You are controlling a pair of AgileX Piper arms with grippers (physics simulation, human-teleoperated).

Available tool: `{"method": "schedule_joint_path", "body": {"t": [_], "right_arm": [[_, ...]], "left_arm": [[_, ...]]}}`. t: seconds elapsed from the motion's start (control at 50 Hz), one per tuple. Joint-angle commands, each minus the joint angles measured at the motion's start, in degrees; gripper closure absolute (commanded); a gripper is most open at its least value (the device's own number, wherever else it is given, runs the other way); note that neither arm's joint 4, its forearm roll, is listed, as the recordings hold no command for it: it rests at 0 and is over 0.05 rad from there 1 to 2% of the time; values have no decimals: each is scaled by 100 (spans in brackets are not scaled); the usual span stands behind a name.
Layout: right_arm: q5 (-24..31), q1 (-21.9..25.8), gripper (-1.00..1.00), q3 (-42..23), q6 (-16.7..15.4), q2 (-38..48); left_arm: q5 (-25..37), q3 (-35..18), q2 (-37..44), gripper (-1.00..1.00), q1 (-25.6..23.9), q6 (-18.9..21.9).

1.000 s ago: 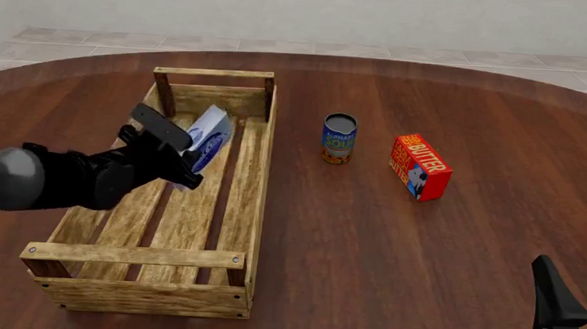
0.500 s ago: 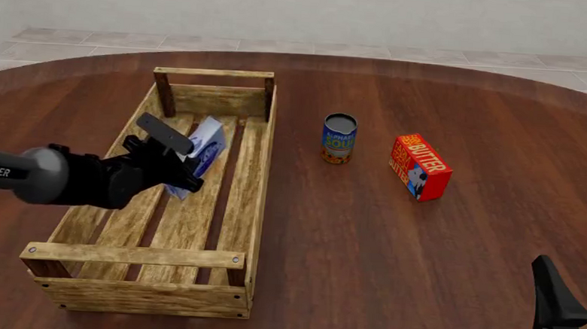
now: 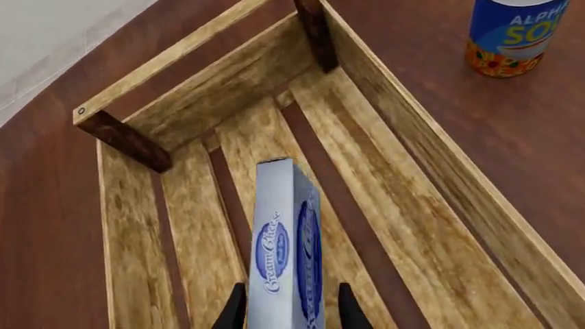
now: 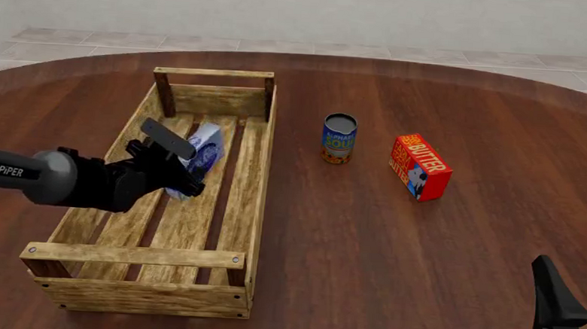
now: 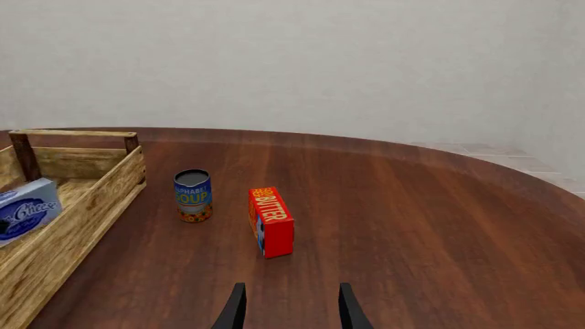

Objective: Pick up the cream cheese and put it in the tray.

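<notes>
Front view first: the left gripper (image 4: 179, 175) is open around the cream cheese's near end, the box tilted up on edge and resting on the slats in the far half of the tray (image 4: 258, 208), between its long side walls. From the left wrist view the cream cheese (image 3: 286, 253) stands narrow between the two fingers (image 3: 352, 312), parted on either side of it, with the tray (image 3: 429, 178) floor beneath; whether its far edge touches wood, I cannot tell. It looks a light, stiff carton with smooth printed skin, so likely slippery, and a squeeze across the flat faces seems the sensible hold. Off to the right stand the soup can (image 4: 339, 138) and the butter box (image 4: 420, 167). Near right, the right gripper (image 5: 289, 308) sits parted and empty over the table (image 4: 420, 254).
</notes>
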Motion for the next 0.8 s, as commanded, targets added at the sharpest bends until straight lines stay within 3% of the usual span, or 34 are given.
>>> {"method": "schedule_joint_path", "body": {"t": [0.02,0.8], "right_arm": [[0,0,-100,0,0,0],[0,0,-100,0,0,0]], "left_arm": [[-74,177,96,-100,20,75],[-87,694,-973,-100,79,126]]}}
